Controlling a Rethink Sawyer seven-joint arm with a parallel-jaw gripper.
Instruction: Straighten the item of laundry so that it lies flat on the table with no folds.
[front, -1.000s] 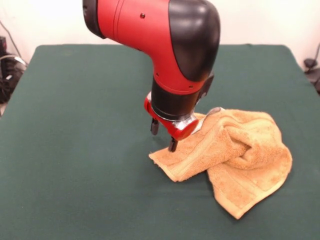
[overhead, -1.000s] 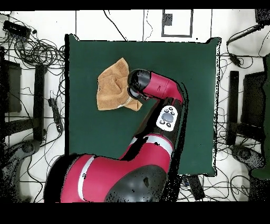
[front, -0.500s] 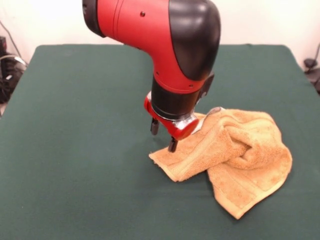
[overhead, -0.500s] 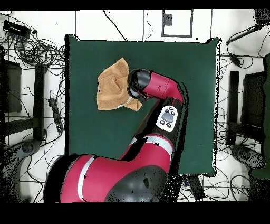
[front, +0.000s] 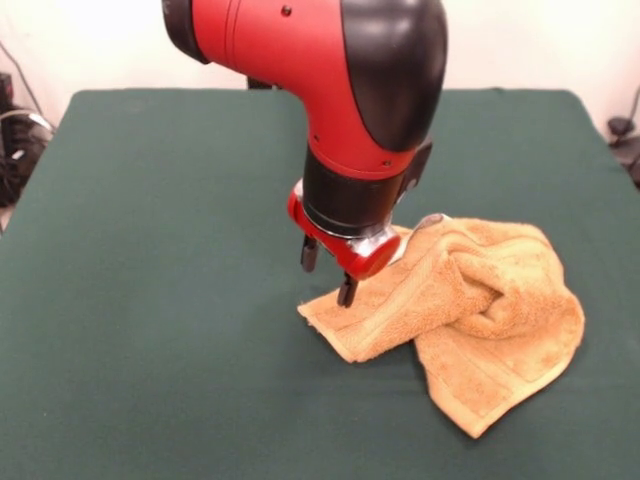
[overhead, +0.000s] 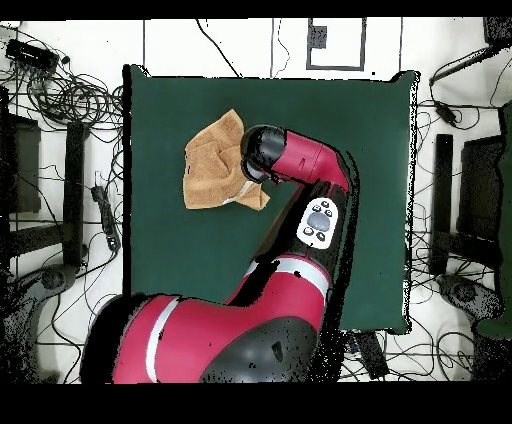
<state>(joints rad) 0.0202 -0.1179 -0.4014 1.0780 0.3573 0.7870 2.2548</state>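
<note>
The golden-orange towel (front: 470, 305) lies crumpled on the dark green table (front: 150, 200), right of centre, with thick folds and a flap hanging toward the front edge. A border band shows along its left corner. My gripper (front: 328, 274) hangs from the red and black arm just above the towel's left corner. Its two black fingers stand apart and hold nothing; one fingertip (front: 346, 291) is at the corner's edge. In the overhead view the towel (overhead: 212, 165) lies bunched at the table's (overhead: 330, 130) upper left, and the arm's wrist hides the gripper.
The arm's bulky wrist (front: 350, 100) hangs over the table's middle and hides part of the towel's far edge. Cables and stands (overhead: 60, 100) lie on the floor around the table. Bare felt stretches left of the towel in the front view.
The arm's wrist has shifted slightly up and away from the base. The gripper stays over the towel's left corner, and the towel has not moved.
</note>
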